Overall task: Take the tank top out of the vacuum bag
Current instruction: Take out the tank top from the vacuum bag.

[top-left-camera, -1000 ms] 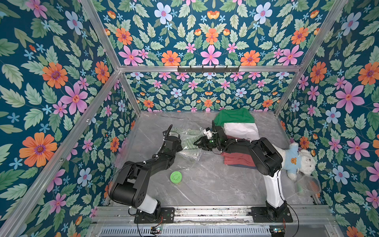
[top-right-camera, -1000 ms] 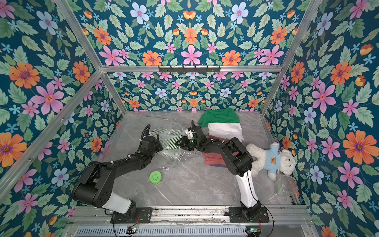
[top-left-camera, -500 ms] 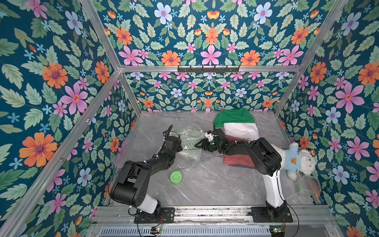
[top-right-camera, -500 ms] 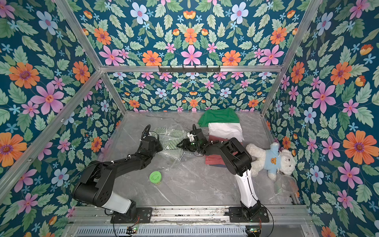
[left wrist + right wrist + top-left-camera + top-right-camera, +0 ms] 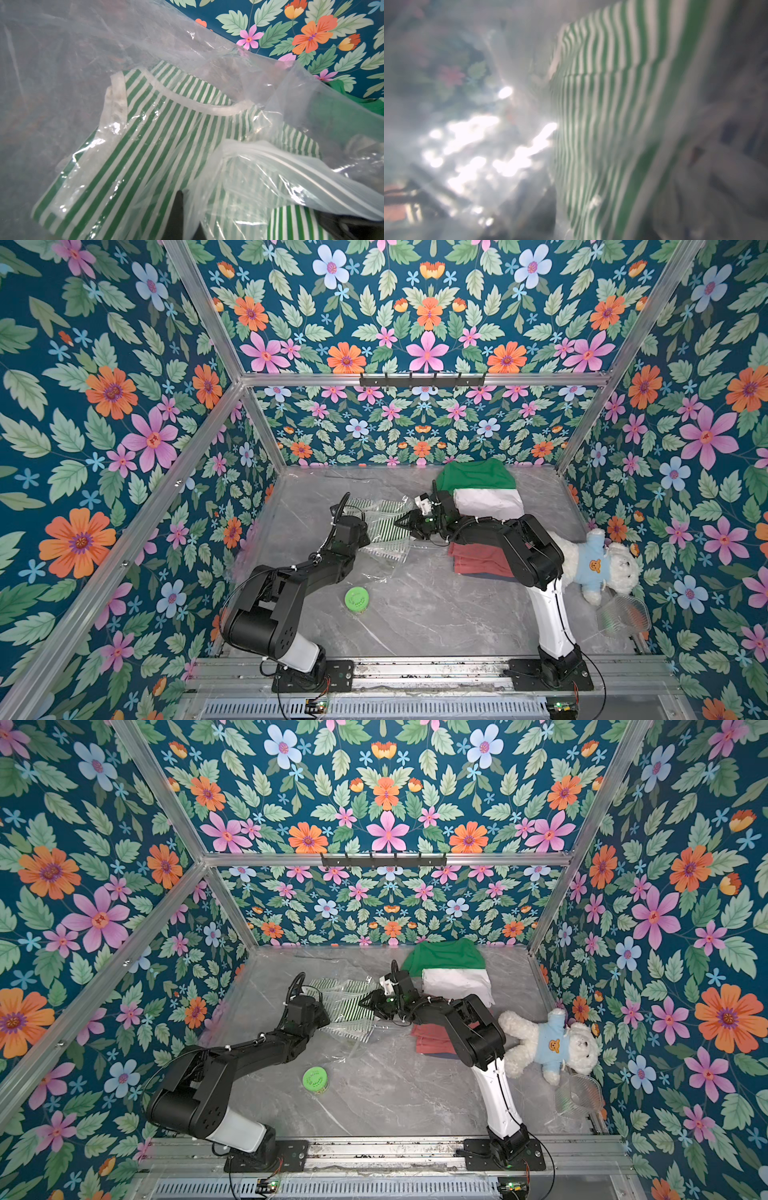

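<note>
The bag (image 5: 376,572) lies crumpled on the table (image 5: 415,614), toward its back edge and left of the middle, between the two grippers. The striped top (image 5: 390,529) is inside it, green and white, seen through the film in both top views.

The left gripper (image 5: 368,539) sits at the bag's left side, touching it. Its jaws are together, and in the left wrist view the film (image 5: 239,176) bunches up right beside a dark finger (image 5: 178,207), so it seems to be pinching the plastic rather than the cloth. The top (image 5: 166,135) spreads out just past that finger, neckline away from it, under the film.

The right gripper (image 5: 399,524) points in from the bag's right side, its tips at the plastic. Its wrist view is badly blurred: striped cloth (image 5: 612,124) fills it close up behind glare. These jaws are partly apart; I cannot tell whether they are gripping anything.
</note>
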{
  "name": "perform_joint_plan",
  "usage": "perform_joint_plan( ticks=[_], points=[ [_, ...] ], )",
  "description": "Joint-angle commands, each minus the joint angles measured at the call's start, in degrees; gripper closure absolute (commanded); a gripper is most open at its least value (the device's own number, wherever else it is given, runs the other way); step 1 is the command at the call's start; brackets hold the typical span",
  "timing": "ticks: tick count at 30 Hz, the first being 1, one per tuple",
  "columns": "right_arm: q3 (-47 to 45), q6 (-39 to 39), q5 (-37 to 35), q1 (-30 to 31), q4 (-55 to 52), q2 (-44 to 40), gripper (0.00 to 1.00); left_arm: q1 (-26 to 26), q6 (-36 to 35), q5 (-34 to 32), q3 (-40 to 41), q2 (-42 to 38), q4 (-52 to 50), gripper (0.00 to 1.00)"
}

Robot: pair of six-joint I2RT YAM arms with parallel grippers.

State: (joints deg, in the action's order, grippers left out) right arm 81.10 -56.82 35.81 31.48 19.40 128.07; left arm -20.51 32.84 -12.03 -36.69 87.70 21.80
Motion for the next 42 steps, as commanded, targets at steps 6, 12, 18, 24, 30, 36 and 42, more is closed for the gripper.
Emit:
perform_joint_plan(
  ticks=[6,12,18,24,30,36,42],
  points=[
    [6.52,-0.58,0.94,-0.72,-1.86,4.40,0.58,0.07,-0.10,-0.18,-0.01,0.05,0.70,1.00],
    [4.24,2.99,-0.18,-0.55,-1.47,1.43,1.00,0.05,-0.12,-0.53,0.04,-0.16,0.61,1.00],
    [0.76,12.75,-4.84,1.86,-9.75,-6.12,1.00,0.06,0.71,-1.45,-0.86,0.37,0.11,1.00],
    [-4.00,16.35,-8.63,3.33,-14.22,-13.41,1.00,0.12,0.39,-4.87,-4.26,1.28,-4.11,1.00],
    [-6.77,17.01,-8.39,3.31,-16.68,-18.96,1.00,0.12,-0.23,-6.05,-5.82,1.86,-5.28,1.00],
    [-8.70,17.95,-7.51,2.46,-19.02,-23.62,1.00,0.16,-0.76,-7.06,-5.76,1.86,-6.11,1.00],
    [-12.31,18.73,-7.45,-0.91,-23.23,-28.61,1.00,0.26,-1.19,-7.49,-5.49,1.95,-6.25,1.00]
  ],
)
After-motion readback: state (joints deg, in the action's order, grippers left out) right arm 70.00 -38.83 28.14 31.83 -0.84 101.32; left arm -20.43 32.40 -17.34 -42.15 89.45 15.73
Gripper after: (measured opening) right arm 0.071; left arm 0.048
